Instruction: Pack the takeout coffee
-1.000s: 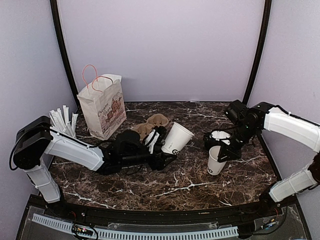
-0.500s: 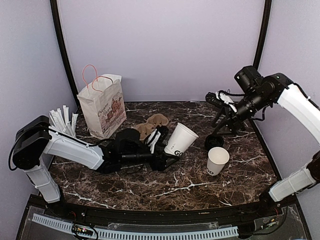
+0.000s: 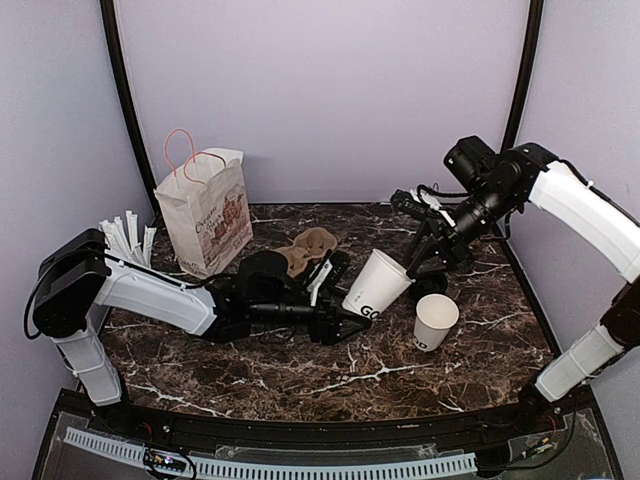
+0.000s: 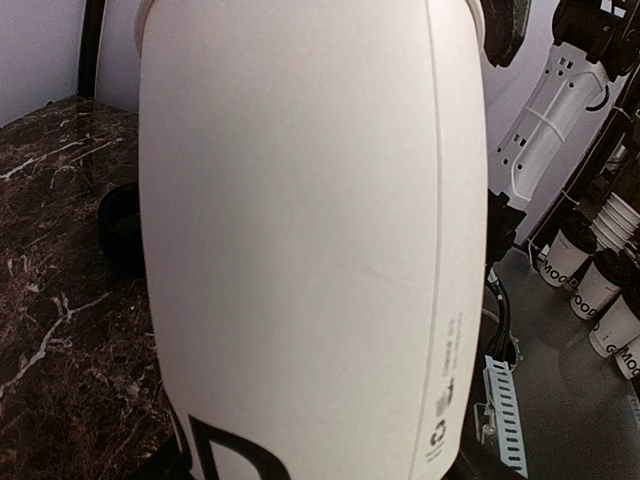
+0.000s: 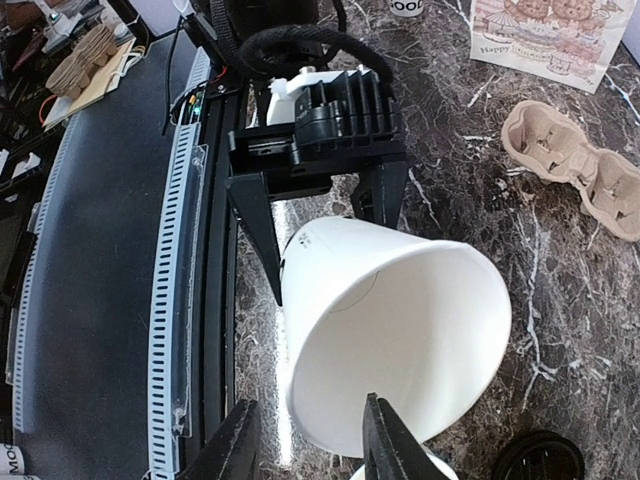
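The takeout coffee, a small white paper cup (image 3: 433, 322), stands upright with an open top at the right of the table. A black round lid (image 3: 432, 284) (image 5: 540, 458) lies flat just behind it. My left gripper (image 3: 350, 308) is shut on the base of a large white cup (image 3: 378, 288) (image 5: 400, 330) with black lettering, holding it tilted with its mouth toward the right. This cup fills the left wrist view (image 4: 300, 240) and hides the fingers there. My right gripper (image 3: 420, 262) (image 5: 308, 450) is open at the large cup's rim, one finger over the mouth, one outside.
A printed paper bag (image 3: 205, 215) with pink handles stands at the back left. Beside it is a cup of white wrapped straws (image 3: 125, 240). A brown cardboard cup carrier (image 3: 308, 248) (image 5: 575, 165) lies behind the left arm. The table's front rail (image 5: 180, 300) runs below the cup.
My right gripper left the small white cup on the table, rose toward the back, then came down-left to the large cup's rim. The left arm carried the large cup to the right.
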You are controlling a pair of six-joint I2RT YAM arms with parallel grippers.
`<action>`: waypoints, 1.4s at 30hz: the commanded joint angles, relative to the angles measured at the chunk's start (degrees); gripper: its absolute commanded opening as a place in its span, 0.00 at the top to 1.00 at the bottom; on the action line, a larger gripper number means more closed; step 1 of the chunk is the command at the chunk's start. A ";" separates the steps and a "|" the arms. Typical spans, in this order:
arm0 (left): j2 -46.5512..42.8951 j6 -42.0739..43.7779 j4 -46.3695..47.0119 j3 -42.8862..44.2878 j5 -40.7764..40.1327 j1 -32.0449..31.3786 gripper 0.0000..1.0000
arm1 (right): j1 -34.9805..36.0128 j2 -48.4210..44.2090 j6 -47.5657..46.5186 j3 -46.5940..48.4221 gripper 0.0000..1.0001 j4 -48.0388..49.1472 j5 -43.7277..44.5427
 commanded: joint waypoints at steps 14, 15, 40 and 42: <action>0.79 -1.30 1.30 2.59 -0.98 -0.04 0.32 | 2.12 0.38 0.21 -1.92 1.00 -0.41 0.02; 0.66 -1.32 1.29 2.43 -1.76 -0.04 0.30 | 2.07 0.32 0.21 -1.91 1.00 -0.31 0.50; -21.41 -5.43 -8.91 -21.99 -21.62 -6.40 0.19 | -23.17 8.85 -4.32 9.21 1.00 -0.71 41.28; -23.91 -5.86 -8.52 -24.24 -23.74 -6.76 0.21 | -24.27 11.27 -4.07 8.92 1.00 -0.09 45.95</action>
